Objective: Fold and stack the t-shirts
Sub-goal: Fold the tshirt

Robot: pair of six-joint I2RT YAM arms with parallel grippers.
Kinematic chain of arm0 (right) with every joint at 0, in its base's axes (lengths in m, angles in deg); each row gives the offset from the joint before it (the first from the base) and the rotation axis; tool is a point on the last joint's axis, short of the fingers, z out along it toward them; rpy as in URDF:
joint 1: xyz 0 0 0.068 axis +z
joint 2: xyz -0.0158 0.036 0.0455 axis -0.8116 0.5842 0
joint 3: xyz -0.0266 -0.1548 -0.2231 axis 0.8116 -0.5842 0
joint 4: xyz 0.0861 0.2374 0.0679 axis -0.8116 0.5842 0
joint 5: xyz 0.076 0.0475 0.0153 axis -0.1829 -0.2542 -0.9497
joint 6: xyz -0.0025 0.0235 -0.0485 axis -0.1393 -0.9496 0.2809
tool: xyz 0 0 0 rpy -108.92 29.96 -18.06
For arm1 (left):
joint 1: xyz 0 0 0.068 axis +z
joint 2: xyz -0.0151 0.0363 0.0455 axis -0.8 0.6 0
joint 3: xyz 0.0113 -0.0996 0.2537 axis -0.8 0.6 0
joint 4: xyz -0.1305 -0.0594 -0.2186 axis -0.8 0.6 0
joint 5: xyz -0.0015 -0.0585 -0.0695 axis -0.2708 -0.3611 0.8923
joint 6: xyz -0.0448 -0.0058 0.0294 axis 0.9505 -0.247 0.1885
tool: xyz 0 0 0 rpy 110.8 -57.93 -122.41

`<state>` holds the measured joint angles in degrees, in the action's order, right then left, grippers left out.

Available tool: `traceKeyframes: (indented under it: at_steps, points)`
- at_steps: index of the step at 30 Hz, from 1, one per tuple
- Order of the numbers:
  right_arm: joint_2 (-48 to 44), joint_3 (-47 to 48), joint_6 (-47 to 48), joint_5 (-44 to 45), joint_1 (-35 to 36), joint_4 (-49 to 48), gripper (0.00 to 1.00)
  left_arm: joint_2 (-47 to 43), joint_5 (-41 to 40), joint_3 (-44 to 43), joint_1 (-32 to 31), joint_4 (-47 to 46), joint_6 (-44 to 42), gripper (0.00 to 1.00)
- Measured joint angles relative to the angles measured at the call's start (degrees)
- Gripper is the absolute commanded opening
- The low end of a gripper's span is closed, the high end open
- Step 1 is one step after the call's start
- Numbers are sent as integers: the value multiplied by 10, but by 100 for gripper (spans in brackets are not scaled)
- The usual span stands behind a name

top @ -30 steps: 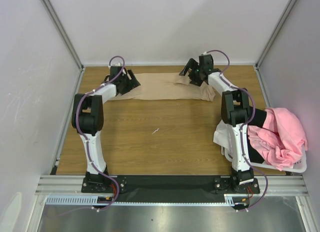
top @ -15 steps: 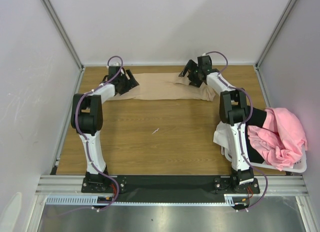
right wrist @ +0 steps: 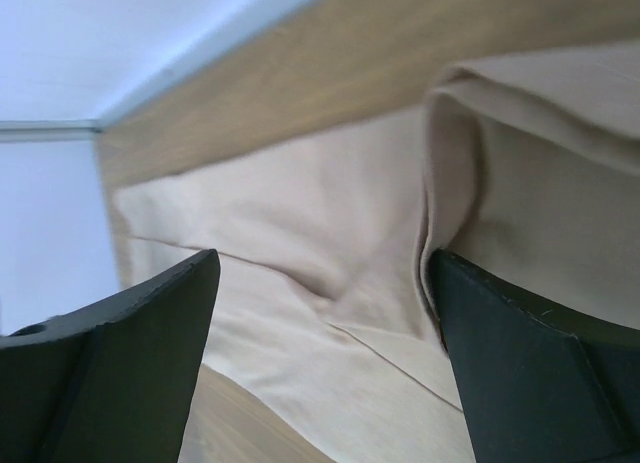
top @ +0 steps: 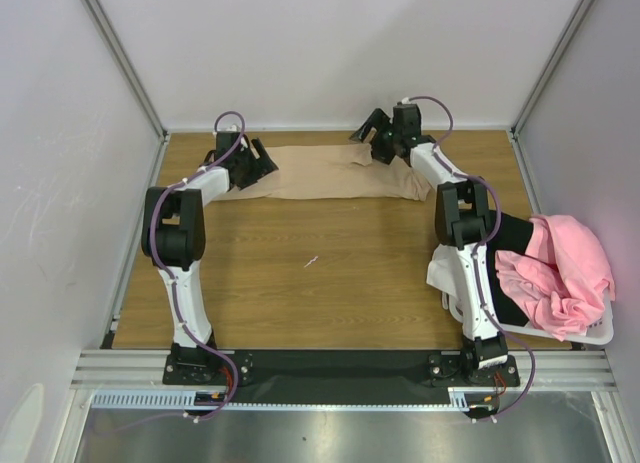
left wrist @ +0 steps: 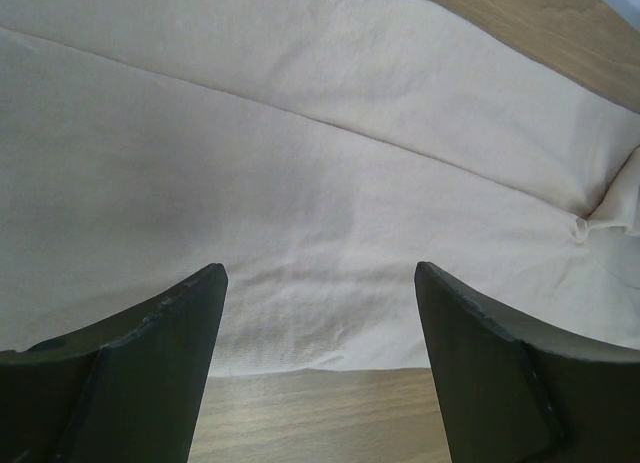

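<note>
Beige t-shirt [top: 330,175] beneath both parted jaws

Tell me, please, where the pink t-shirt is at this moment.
In the top external view, the pink t-shirt lies at the right side, heaped on the white laundry basket, just right of the right arm.

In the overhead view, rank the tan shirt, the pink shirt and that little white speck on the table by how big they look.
1. Tan t-shirt and pink t-shirt: about alike, one spread long, one bunched, so unranked.
2. White speck: by far the smallest.
</note>
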<state>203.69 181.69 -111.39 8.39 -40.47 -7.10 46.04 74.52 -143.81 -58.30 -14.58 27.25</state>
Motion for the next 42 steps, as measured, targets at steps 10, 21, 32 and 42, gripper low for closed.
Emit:
traceKeyframes:
  at_steps: [10,21,32,42]
  points:
    - [103,139,-107,-45,-2,-163,95,0,1,2,0,0,0,82]
    - [60,108,-68,-30,-34,-119,96,0,2,-2,0,8,-5,84]
    - [-199,-131,110,103,-54,75,95,0,-27,-96,0,66,-44,89]
    - [-197,-185,203,188,-34,196,83,8,-44,-89,0,110,-45,90]
